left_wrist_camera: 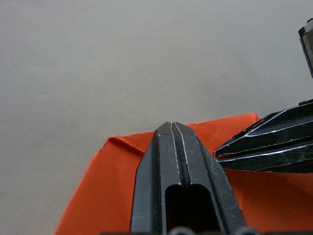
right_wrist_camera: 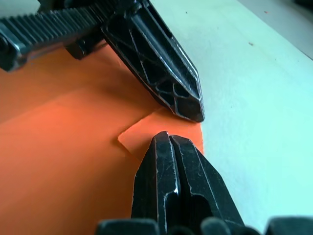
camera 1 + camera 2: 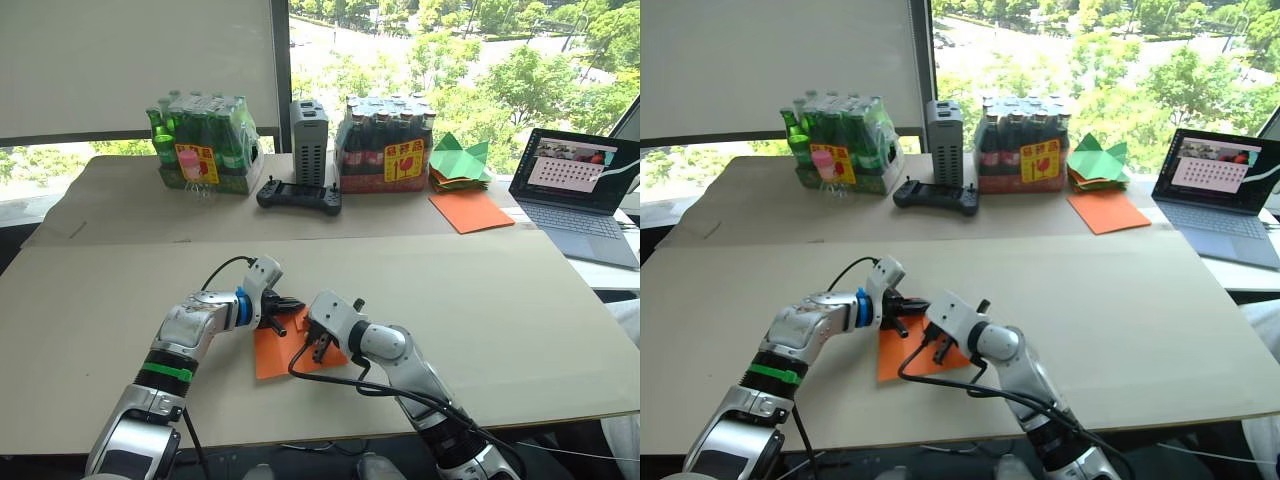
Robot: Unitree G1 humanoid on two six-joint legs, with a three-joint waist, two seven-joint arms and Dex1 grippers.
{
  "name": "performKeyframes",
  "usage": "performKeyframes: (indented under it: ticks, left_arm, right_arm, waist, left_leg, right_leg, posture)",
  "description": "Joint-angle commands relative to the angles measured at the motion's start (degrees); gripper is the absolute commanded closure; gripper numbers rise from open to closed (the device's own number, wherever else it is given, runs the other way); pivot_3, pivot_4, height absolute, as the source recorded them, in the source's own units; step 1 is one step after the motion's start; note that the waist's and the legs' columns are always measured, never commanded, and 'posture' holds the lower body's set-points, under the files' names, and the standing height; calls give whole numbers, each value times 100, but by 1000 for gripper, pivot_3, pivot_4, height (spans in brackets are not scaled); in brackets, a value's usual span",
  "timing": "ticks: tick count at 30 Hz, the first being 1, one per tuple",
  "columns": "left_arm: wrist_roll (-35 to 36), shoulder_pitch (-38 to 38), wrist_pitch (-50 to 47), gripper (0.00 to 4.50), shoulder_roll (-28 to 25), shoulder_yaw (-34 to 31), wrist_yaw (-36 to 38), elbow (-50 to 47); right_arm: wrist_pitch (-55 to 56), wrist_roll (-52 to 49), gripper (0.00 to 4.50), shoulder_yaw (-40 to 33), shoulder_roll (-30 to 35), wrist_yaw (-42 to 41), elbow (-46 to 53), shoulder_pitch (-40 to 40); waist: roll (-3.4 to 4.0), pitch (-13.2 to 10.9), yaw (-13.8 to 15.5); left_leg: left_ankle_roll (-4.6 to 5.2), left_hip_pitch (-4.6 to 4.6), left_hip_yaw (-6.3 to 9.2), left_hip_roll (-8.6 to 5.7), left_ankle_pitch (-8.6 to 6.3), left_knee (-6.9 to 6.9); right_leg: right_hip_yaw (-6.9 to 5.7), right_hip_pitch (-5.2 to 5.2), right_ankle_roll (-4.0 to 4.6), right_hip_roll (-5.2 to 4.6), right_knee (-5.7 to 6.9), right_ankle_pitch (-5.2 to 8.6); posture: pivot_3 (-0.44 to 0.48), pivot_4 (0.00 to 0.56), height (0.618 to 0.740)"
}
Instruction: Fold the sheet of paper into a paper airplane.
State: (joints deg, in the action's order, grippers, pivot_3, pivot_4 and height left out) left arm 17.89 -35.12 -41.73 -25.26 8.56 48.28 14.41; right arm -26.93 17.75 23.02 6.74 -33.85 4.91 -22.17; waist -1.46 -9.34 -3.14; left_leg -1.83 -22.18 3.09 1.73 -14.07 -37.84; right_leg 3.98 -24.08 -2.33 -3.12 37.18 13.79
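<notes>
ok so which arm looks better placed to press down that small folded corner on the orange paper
Probably the right. The right pincer, shut, sits at the folded corner flap of the sheet of paper; the left pincer, also shut, rests just beyond it.

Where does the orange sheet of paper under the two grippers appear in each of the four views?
Left eye view: sheet of paper, lower centre on the table.
Right eye view: lower centre.
Left wrist view: beneath the closed jaws.
Right wrist view: beneath the closed jaws.
Shared landmark: left gripper resting at the paper's far edge.
</notes>
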Motion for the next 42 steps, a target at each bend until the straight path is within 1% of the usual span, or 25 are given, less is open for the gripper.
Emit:
performKeyframes:
  ticks: [1, 8, 12, 16, 23, 35, 42]
  left_arm:
    - [-84, 40, -62, 4500, -22, 34, -10, -18]
    - [-89, 32, -44, 4500, -27, 42, 6, -7]
    - [-100, 25, -20, 4500, -33, 53, 16, 8]
    - [-98, 20, -21, 4500, -36, 55, 25, 18]
    - [-86, -11, -27, 4500, -17, 42, 19, 35]
    - [-72, -109, -92, 4500, 256, 105, -43, -31]
    - [-175, -53, -11, 4500, 175, 108, -25, 53]
  right_arm:
    - [-29, 123, 4466, 181, 131, 87, 26, -43]
    - [-387, 187, 4466, 145, 312, 254, 42, 46]
    - [-723, 35, 4466, -97, 291, 342, 247, 126]
    - [-829, 47, 4466, -16, 511, 248, 431, 261]
    - [-962, -19, 4466, 98, 701, 174, 605, 410]
    - [-1002, -41, 4466, 175, 637, 251, 561, 348]
    - [-1034, -47, 4466, 198, 641, 249, 590, 354]
  waist:
    - [0, 0, -1]
    - [0, 0, 9]
    - [1, 1, 35]
    - [1, 1, 53]
    - [0, 2, 55]
    - [-1, 2, 50]
    - [-1, 2, 51]
  left_leg:
    - [0, 0, 0, 0, 0, 0]
    - [0, 2, 0, -1, 0, 0]
    - [0, 2, -1, -1, 0, 0]
    - [0, 2, -1, -1, 0, 0]
    - [0, 3, -1, -2, 0, 0]
    - [0, 7, -1, -1, 0, 0]
    - [0, 7, -1, -2, 0, 0]
  right_leg:
    - [0, 0, 0, 0, 0, 0]
    - [0, 4, 0, -1, 0, 0]
    - [0, 4, 0, -1, -1, 0]
    - [0, 5, 0, -1, -1, 0]
    - [0, 7, -1, -1, -3, 0]
    - [0, 10, -1, -1, -3, 1]
    - [0, 11, -1, -1, -3, 1]
  posture:
    - [0, 150, 740]
    - [0, 150, 740]
    - [0, 150, 740]
    - [0, 150, 740]
    - [0, 150, 740]
    - [0, 150, 740]
    - [0, 150, 740]
